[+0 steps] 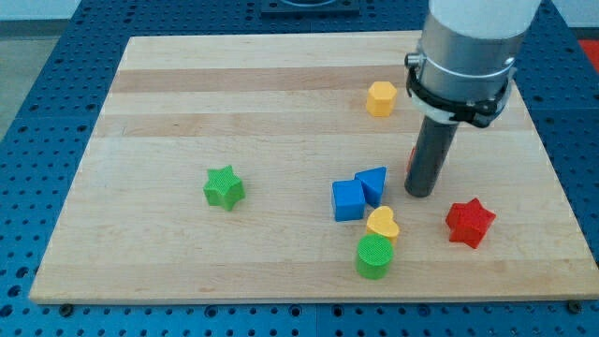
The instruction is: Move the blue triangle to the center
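The blue triangle lies right of the board's middle, touching a blue cube on its lower left. My tip rests on the board just to the right of the triangle, with a small gap between them. A red block is mostly hidden behind the rod.
A yellow heart and a green cylinder sit just below the blue blocks. A red star lies at lower right, a yellow hexagon at upper right, a green star at left. The wooden board ends on all sides.
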Action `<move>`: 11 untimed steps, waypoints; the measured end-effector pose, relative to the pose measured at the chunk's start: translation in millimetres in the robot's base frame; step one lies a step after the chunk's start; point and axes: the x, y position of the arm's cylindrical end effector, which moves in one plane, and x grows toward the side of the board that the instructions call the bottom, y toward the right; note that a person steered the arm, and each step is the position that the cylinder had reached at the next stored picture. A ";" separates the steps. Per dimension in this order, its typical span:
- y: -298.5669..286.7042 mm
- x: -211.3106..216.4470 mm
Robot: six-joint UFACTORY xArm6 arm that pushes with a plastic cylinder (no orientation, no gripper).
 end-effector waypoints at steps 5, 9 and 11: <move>9.7 7.1; -37.5 30.3; -47.3 27.8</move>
